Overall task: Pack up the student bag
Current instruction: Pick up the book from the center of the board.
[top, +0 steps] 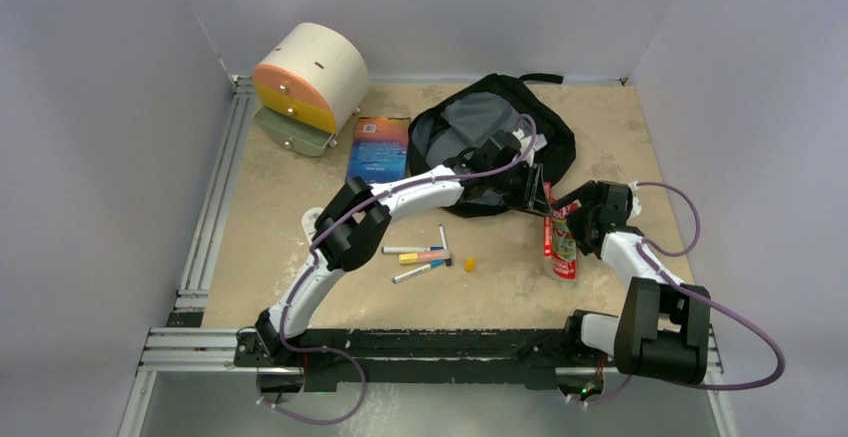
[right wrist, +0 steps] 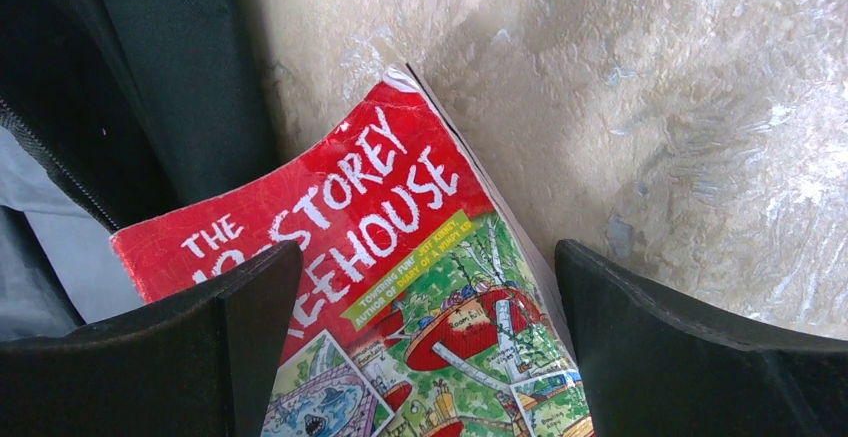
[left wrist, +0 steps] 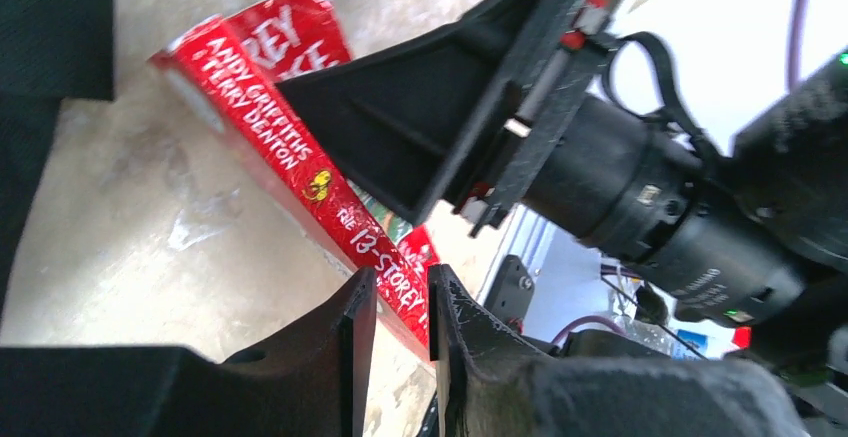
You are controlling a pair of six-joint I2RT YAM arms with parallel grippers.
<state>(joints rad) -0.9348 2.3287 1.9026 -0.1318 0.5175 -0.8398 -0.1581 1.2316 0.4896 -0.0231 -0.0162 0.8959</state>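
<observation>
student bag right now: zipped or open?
Open. In the top view the student bag gapes, its grey lining showing inside the black rim.

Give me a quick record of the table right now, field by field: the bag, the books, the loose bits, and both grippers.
student bag: open, grey lining showing, at the far side of the table
red book: on the table by the bag's right edge, not inside
blue book: left of the bag, cover up
markers: loose near the middle of the table
left gripper: jaws narrow, tips at the red book's spine, grip unclear
right gripper: wide open over the red book's cover
</observation>
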